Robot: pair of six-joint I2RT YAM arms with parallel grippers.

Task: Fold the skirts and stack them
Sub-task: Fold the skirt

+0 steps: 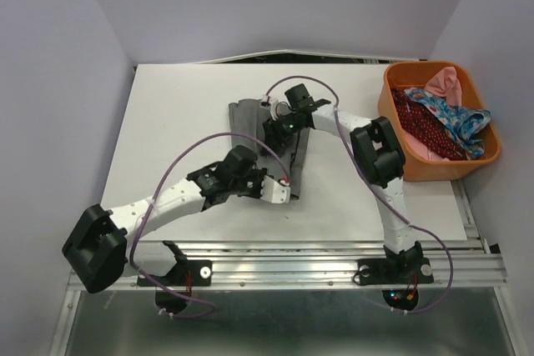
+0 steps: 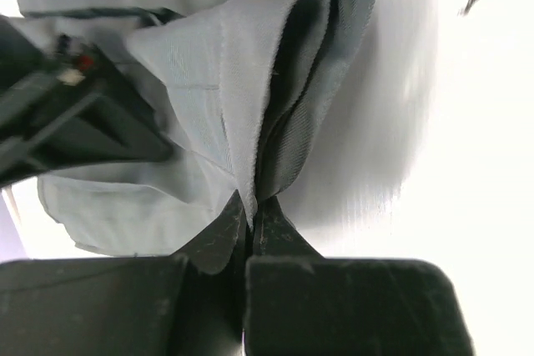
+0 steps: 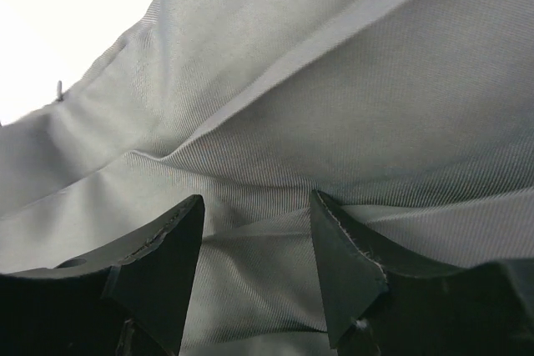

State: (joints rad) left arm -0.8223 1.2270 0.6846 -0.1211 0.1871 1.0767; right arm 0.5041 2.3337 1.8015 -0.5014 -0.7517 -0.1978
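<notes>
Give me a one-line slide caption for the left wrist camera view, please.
Left gripper pinched shut on a raised fold of the grey skirt, white table alongside.

In the top external view we look down from above and behind the near edge of the white table (image 1: 192, 139), far enough off to take in its whole top and the orange basket (image 1: 385, 102) at the far right corner. In the left wrist view we look along the left gripper (image 2: 250, 206), low and very close to a fold of the grey skirt (image 2: 209, 81), while in the right wrist view we look past the right gripper (image 3: 255, 199) from so near that the cloth fills almost the frame. All three views share that skirt at the table's middle.
</notes>
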